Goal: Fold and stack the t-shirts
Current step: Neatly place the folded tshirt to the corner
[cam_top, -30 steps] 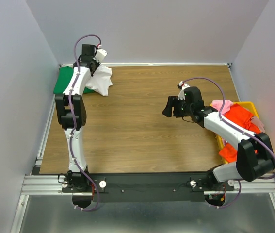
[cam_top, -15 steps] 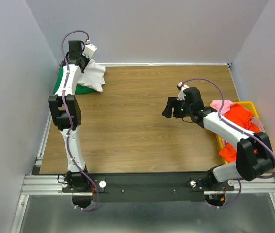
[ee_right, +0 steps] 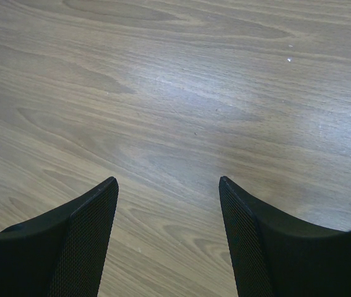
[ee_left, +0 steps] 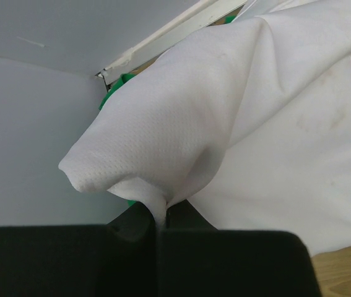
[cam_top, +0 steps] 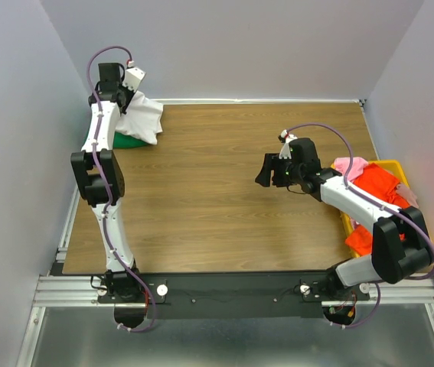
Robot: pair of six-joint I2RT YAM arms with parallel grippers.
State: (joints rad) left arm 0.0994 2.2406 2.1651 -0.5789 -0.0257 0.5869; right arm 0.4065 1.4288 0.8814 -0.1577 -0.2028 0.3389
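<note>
Hanging at the upper left, a white t-shirt (cam_top: 144, 118) was clamped by the left gripper (ee_left: 158, 216) over a green t-shirt (cam_top: 128, 141). The right gripper (cam_top: 261, 173) was held with jaws spread, centre right.

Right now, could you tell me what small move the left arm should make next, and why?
Probably lower and release: the left tool pinches the white t-shirt, which hangs bunched right over the green t-shirt, so setting it down there would likely stack it.
</note>
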